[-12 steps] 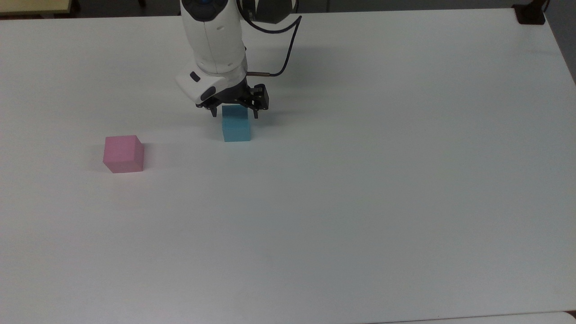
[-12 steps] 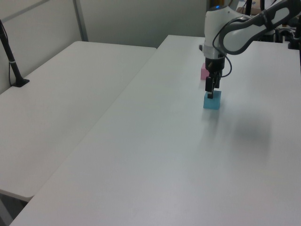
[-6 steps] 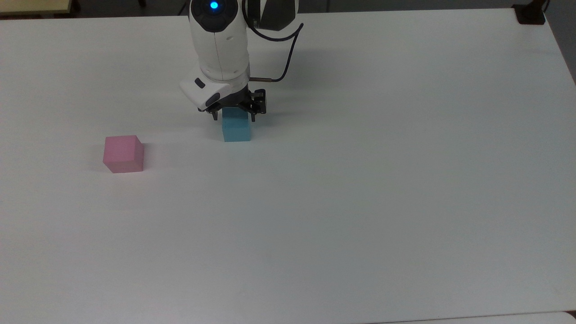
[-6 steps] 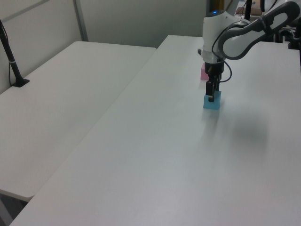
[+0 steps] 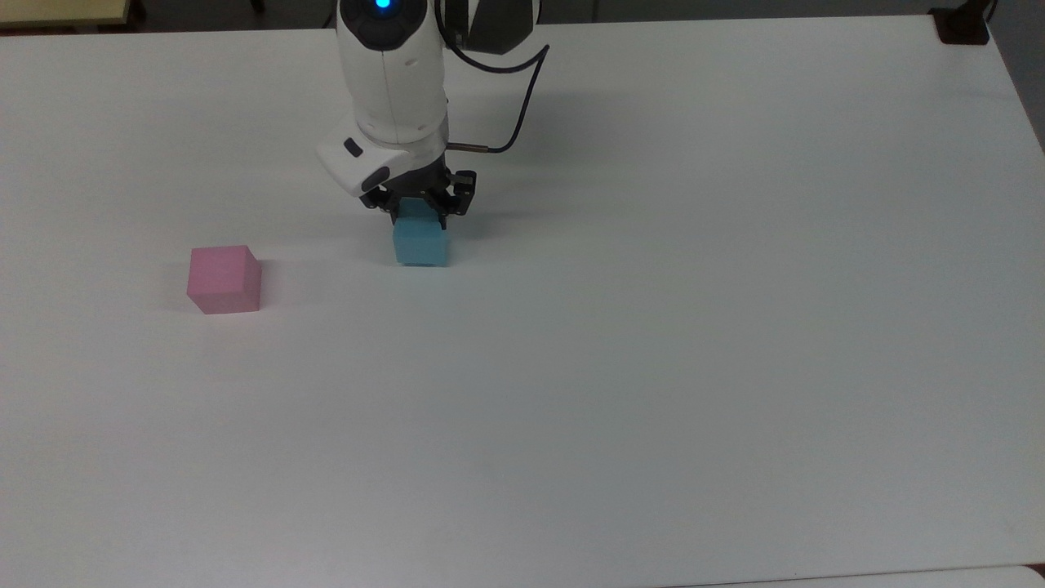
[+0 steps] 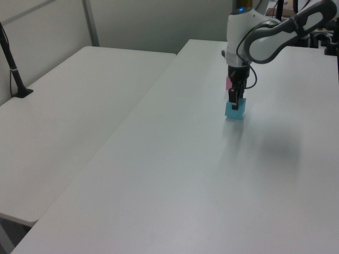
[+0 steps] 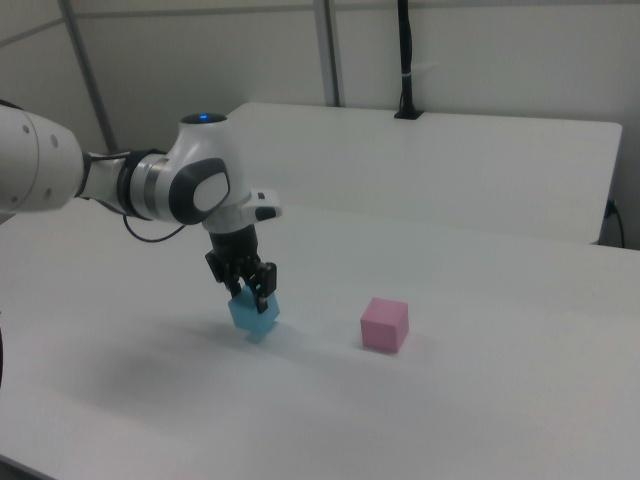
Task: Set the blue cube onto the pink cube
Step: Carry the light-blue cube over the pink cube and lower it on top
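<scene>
The gripper (image 5: 422,211) is clamped on the blue cube (image 5: 421,243), just off the table (image 5: 653,327) at upper centre; raise it well clear before carrying toward the pink cube (image 5: 223,280), centre-left.

Bright, even light from overhead, soft faint shadows on the white table (image 5: 653,367), slight graininess.

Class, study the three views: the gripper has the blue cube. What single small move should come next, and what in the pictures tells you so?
Probably raise it a little higher. The gripper is shut on the blue cube, which the right view shows tilted and barely off the table. The pink cube stands apart, toward the right view's right, so the blue one needs height before crossing over.
</scene>
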You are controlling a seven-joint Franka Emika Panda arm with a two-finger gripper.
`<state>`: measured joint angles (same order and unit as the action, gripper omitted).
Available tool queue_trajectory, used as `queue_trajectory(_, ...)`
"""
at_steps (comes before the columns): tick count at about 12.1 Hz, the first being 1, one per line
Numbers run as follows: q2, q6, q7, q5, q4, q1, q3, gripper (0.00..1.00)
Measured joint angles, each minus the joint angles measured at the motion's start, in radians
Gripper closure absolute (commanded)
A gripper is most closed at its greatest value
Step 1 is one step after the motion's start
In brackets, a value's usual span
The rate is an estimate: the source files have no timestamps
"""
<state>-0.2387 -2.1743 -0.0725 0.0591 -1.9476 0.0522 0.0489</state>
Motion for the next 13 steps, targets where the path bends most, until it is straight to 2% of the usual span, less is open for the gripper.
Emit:
queue_trajectory(2, 0.015, 0.122, 0.027, 0.003, 0.095, 0.041, -0.002, 0.56)
queue_trajectory(4, 0.030, 0.226, 0.123, 0.003, 0.197, 0.113, -0.007, 0.55)
queue_trajectory(6, 0.023, 0.236, 0.210, 0.003, 0.262, 0.187, -0.010, 0.55)
queue_trajectory(9, -0.057, 0.236, 0.278, 0.003, 0.377, 0.260, -0.012, 0.55)
queue_trajectory(13, -0.157, 0.220, 0.301, 0.004, 0.432, 0.284, -0.012, 0.55)
